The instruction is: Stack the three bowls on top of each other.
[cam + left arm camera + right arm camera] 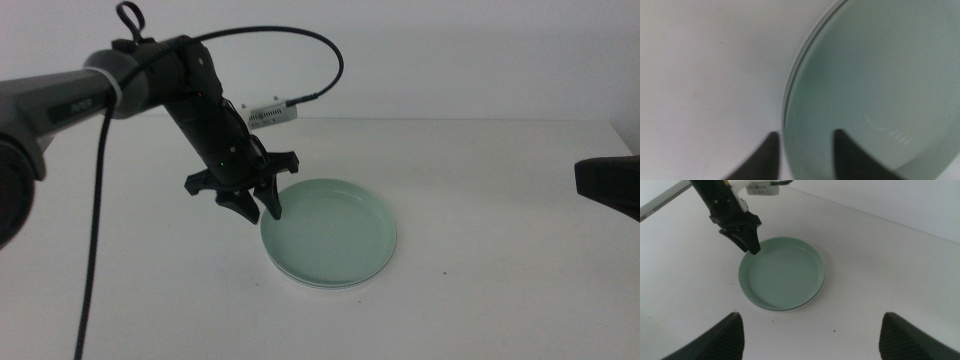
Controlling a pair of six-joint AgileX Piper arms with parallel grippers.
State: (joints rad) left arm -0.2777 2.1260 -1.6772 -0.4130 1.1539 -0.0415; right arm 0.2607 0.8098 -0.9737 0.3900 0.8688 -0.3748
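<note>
Near the centre of the tabletop [480, 280] you have the mint green bowl [335, 232] sitting as the top of a stack; under its rim you can see thin edges of other dishes, a pale one and a dark line, though you cannot tell their colours for sure. Judging by that, the stacking looks finished or very nearly so.

Your left gripper [262, 206] hangs at about the bowl's 10 o'clock edge. Its jaws are apart, straddling the rim: the left wrist view shows one jaw over the bowl's inside and the other over bare tabletop, with the rim between them. Whether either jaw touches the rim, you cannot tell.

Your right gripper [810, 335] waits well apart at the 3 o'clock side of the scene, jaws wide apart and empty.

Treat the bowl as light, stiff and smooth, probably plastic or melamine. It is shallow with a low rim, so the rim is the only place to pinch. A one-sided pinch will let it tilt, and the glossy surface may slip. If you nudge it, the nested dishes beneath may slide together across the tabletop.
</note>
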